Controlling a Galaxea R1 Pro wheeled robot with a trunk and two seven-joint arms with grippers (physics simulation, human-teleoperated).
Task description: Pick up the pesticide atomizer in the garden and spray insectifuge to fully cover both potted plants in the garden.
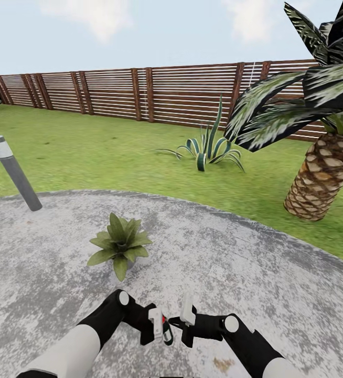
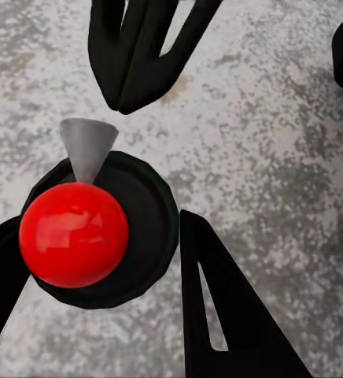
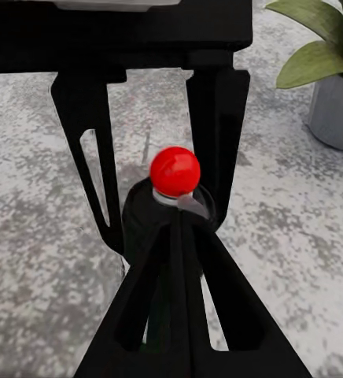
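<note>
Atomizer (image 1: 165, 329) held low centre of the head frame, 1 potted plant (image 1: 120, 242) just above and left of it.

Left gripper (image 1: 157, 326) is clamped on the black atomizer body; left wrist view has a finger (image 2: 219, 315) on each side of the bottle, red cap (image 2: 74, 234) and grey nozzle (image 2: 86, 146) on top. Bottle axis looks roughly upright. Right gripper (image 1: 184, 320) sits just beside the bottle, fingers close together with tips meeting at the cap in the right wrist view; contact can't be confirmed. Plant lies up-left of both claws on the grey paving (image 1: 255, 273), nearer the left arm. Judgement: the nozzle must aim at the plant before spraying.
</note>
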